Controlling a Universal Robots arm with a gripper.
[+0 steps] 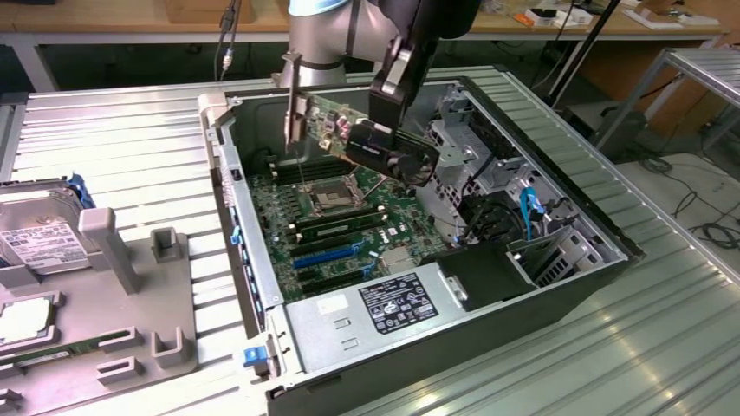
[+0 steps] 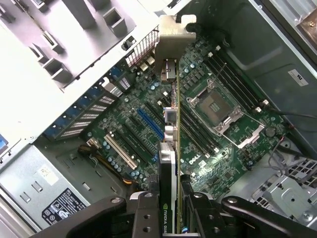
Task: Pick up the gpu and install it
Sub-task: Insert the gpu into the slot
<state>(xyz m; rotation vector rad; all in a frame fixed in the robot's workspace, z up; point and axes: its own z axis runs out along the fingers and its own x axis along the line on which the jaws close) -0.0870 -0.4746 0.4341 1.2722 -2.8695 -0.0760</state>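
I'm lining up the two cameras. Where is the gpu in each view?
Exterior view: gpu held in the air above the motherboard, upper middle of the picture.
Wrist view: gpu seen edge-on, gripped by the hand, stretching out over the motherboard.
Shared landmark: the square CPU socket on the motherboard.

1. The computer case [image 1: 578,227] lies open on the desk [image 1: 659,347], with the motherboard [image 1: 347,221] inside it.
2. The gpu [image 1: 341,126] hangs above the motherboard, clamped in the end effector [image 1: 393,82].
3. The power supply [image 1: 382,303] sits in the case's near end.
4. The fixture tray [image 1: 151,286], carrying the hard drive [image 1: 35,236], lies beside the case on the exterior view's left.
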